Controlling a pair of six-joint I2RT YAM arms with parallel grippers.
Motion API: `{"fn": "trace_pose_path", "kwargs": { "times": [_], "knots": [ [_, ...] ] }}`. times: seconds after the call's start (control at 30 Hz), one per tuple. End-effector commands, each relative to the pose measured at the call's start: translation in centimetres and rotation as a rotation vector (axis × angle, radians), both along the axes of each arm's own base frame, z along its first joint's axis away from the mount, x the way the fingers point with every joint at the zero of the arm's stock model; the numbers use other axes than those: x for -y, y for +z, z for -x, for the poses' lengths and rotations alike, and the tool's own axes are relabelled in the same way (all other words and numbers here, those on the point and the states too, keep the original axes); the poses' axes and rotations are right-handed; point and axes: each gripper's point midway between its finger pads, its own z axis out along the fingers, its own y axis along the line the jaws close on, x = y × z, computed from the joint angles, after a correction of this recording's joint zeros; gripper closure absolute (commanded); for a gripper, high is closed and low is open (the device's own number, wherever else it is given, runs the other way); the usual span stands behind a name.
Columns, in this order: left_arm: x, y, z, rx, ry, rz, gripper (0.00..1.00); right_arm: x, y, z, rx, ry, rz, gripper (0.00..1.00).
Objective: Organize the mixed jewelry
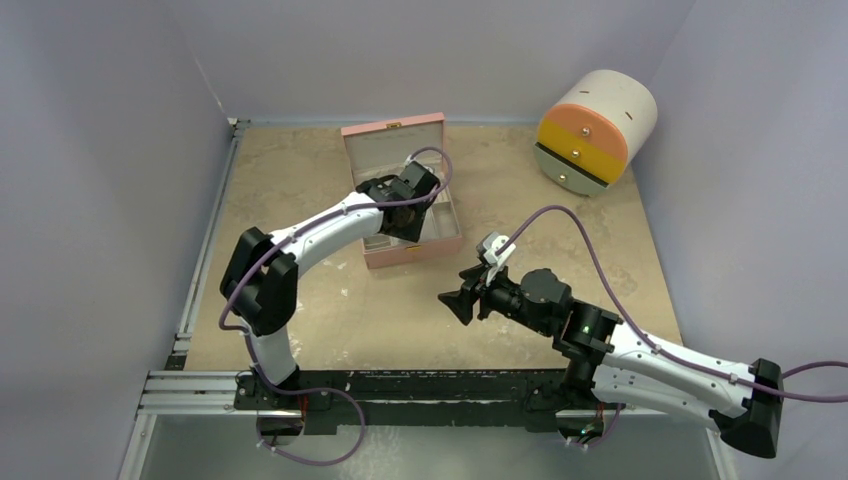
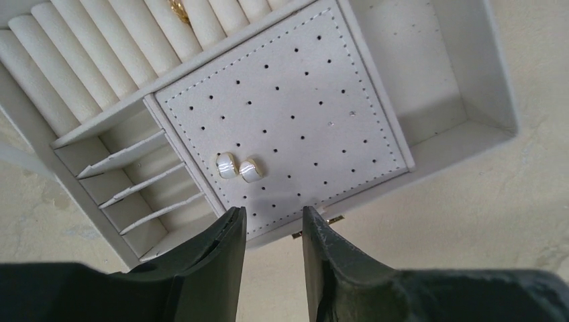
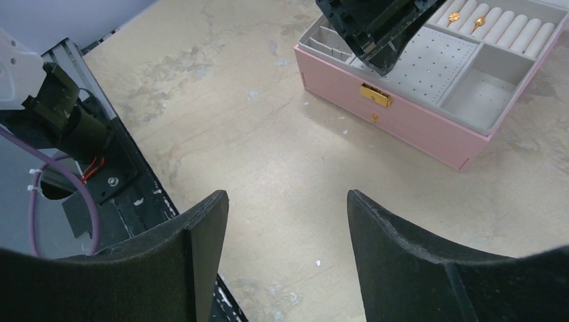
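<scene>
Hovering with its jaws parted by a modest gap and nothing between them, the left gripper point(image 2: 273, 216) is hanging over the front edge of the pink box point(image 3: 402, 131). Just beyond its fingertips, at about eleven o'clock in its wrist view, a pair of studs point(image 2: 238, 168) (cream faces, gold rims) is lying side by side and touching on the perforated panel point(image 2: 302, 94). Whether their posts are sitting in holes I cannot tell. Farther out, gold pieces point(image 3: 454, 17) are resting in the ring rolls point(image 2: 100, 60). The right gripper point(image 3: 287, 201) is standing wide open and empty over the bare table point(image 3: 221, 100), at about five o'clock of the box in the top view and well apart from it.

The danger, as I am judging it, is lying in the left arm's closeness to the studs. A low pass across the panel risks brushing them toward the narrow slots point(image 2: 134, 181) at nine o'clock, where fingers this broad would be struggling to reach. Pieces this small are also liable to be slipping from any pinch that is off-centre.
</scene>
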Motion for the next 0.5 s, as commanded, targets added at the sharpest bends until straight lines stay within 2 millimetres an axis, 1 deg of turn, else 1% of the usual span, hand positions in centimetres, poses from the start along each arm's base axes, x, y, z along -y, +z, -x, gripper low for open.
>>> {"fn": "trace_pose_path", "kwargs": {
  "times": [0.0, 0.1, 0.3, 0.4, 0.47],
  "knots": [
    [1.0, 6.4, -0.9, 0.097, -0.007, 0.116, 0.64, 0.1, 2.9, -0.9, 0.045, -0.047, -0.035, 0.32],
    [0.5, 8.7, -1.4, 0.133, -0.004, 0.139, 0.64, 0.4, 2.9, -1.5, 0.045, -0.081, -0.013, 0.31],
    [-2.1, 13.1, -2.6, 0.221, 0.045, 0.168, 0.63, 1.6, 2.3, -3.2, 0.02, -0.196, 0.088, 0.28],
    [-3.5, 14.6, -3.0, 0.28, 0.077, 0.176, 0.63, 1.8, 1.8, -4.4, -0.007, -0.226, 0.166, 0.27],
    [-4.5, 15.6, -3.0, 0.329, 0.102, 0.182, 0.64, 2.1, 1.5, -5.6, -0.065, -0.248, 0.205, 0.26]
  ]
}}
